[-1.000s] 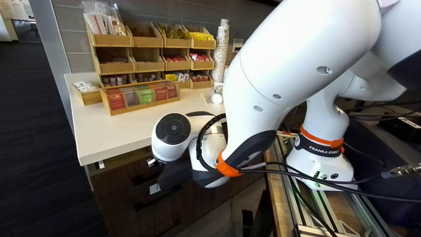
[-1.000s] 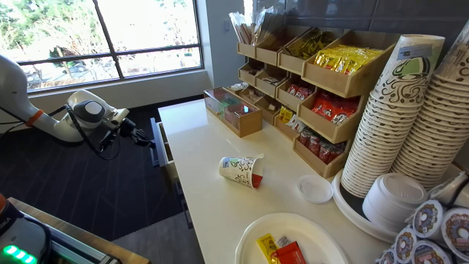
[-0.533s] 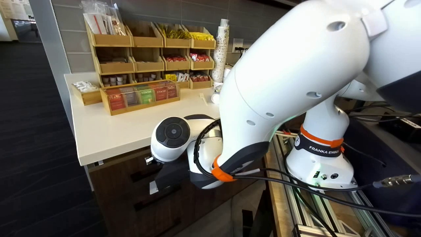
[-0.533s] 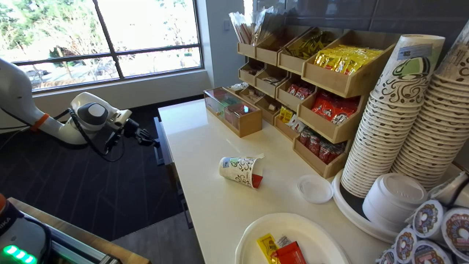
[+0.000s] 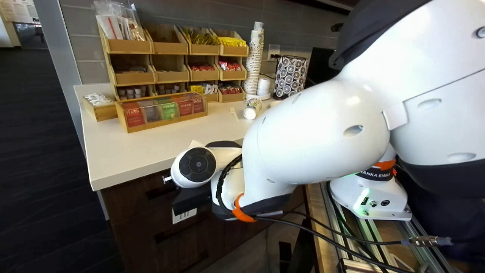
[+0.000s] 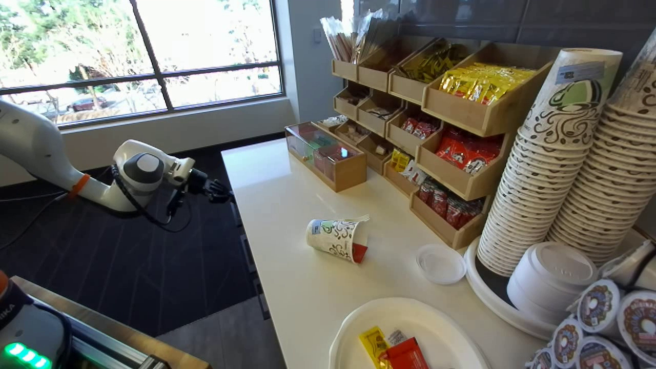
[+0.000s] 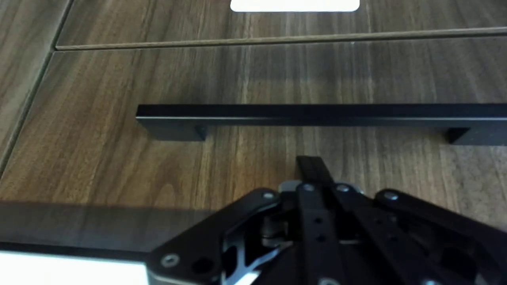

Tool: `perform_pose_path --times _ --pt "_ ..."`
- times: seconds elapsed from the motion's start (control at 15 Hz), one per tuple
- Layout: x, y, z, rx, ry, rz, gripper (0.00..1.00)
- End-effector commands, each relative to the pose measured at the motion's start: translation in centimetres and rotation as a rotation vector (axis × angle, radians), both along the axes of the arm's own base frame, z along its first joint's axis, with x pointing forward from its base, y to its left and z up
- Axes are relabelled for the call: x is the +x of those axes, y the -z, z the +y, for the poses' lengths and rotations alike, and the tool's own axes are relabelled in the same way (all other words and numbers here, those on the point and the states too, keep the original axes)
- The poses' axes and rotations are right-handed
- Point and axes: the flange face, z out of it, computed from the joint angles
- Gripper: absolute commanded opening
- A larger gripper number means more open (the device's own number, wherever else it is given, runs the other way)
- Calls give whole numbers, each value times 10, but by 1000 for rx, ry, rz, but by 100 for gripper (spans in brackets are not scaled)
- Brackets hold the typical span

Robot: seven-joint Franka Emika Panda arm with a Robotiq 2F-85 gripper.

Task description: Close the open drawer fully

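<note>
The drawer point(image 7: 257, 79) shows its dark brown wood front and long black handle point(image 7: 317, 114) in the wrist view. Its front looks about level with the neighbouring panels, and its white sides and interior are hidden. In an exterior view the drawer front point(image 5: 127, 204) sits under the counter edge, partly behind my arm. My gripper point(image 7: 310, 160) has its fingers together with nothing between them, pointing at the drawer front beside the handle; I cannot tell whether they touch it. In an exterior view the gripper point(image 6: 225, 196) is at the counter's edge.
The white counter point(image 6: 266, 205) overhangs the drawers. A white label point(image 5: 184, 215) is on the drawer front below. On the counter are a tea box point(image 5: 163, 112), a tiered organizer point(image 5: 170, 47), a tipped paper cup point(image 6: 333, 238) and a plate point(image 6: 341, 338).
The drawer has slid in under the counter and its front no longer sticks out past the edge. My gripper has moved with it toward the counter.
</note>
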Motion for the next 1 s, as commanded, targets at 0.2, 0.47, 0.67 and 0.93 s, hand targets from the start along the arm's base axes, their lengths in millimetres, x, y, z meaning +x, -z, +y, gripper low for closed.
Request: perform_pose_path --times 0.2,0.47,0.67,0.93 --pt "-11 -12 4 -2 72 81 0" --pt "-33 -43 16 50 59 198 0" --pt "-51 -67 26 137 -5 301 0" --pt "-68 -109 13 247 -133 349 27"
